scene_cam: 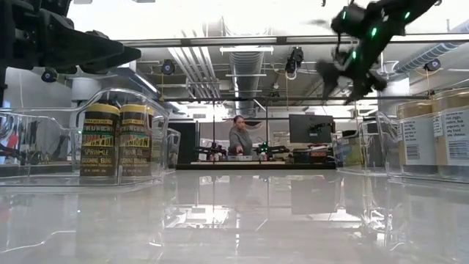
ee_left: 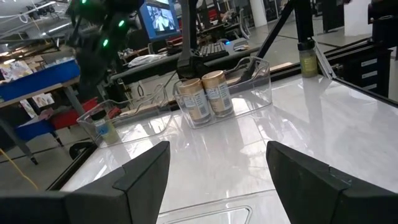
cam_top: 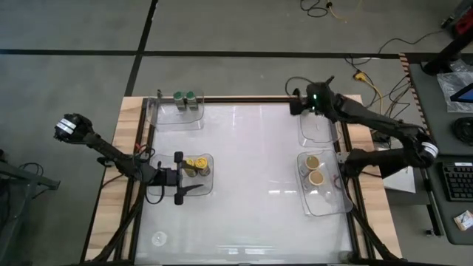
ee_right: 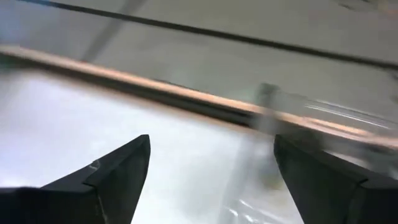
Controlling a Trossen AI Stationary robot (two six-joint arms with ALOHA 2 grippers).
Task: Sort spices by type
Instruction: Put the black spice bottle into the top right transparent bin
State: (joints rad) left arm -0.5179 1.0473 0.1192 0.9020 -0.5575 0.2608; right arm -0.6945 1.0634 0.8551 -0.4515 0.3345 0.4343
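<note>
Four clear trays on a glossy white table (cam_top: 244, 170). Green-lidded jars (cam_top: 188, 97) in the upper-left tray (cam_top: 177, 114); yellow-lidded jars (cam_top: 195, 165) in the left-centre tray (cam_top: 198, 185); tan-lidded jars (cam_top: 314, 168) in the lower-right tray (cam_top: 325, 201); one dark-lidded jar in the upper-right tray (cam_top: 319, 131). Left gripper (cam_top: 179, 179) just beside the yellow pair, fingers spread wide, nothing between them. Right gripper (cam_top: 297, 101) raised by the upper-right tray, fingers (ee_right: 106, 171) wide apart, empty. Jars small, rigid, probably light; smooth labelled cylinders with round caps, likely slick and easy to topple. Best pinched across the body just under the cap, squarely. Trays thin, clear plastic, liable to slide on the shiny top.
</note>
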